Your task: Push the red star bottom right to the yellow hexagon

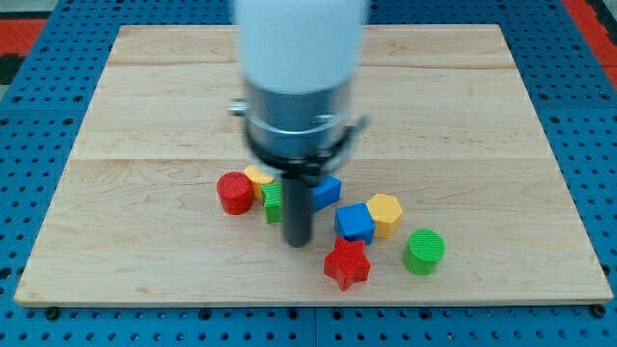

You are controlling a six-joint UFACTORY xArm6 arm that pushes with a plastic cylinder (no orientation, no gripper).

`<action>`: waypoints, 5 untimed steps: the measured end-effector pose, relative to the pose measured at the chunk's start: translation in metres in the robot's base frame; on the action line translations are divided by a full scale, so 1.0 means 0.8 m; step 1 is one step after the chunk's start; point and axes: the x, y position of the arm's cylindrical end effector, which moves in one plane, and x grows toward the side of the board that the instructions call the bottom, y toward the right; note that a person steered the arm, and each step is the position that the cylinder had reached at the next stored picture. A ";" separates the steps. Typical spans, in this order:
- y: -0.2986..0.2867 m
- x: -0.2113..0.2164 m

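Note:
The red star [347,264] lies near the view's bottom, just below a blue block [354,223]. The yellow hexagon [385,213] sits up and to the right of the star, touching the blue block's right side. My tip [297,242] rests on the board to the left of the red star, a short gap away, and left of the blue block. The arm's white and grey body hangs above and hides part of the blocks behind the rod.
A red cylinder [234,193], a yellow block [258,176] and a green block [274,201] cluster left of the rod. Another blue block [327,191] shows right of the rod. A green cylinder [424,251] stands right of the star. The wooden board [145,116] lies on a blue surface.

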 end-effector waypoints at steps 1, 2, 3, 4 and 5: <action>-0.017 0.031; 0.015 0.061; 0.074 0.057; 0.130 0.046; 0.173 0.044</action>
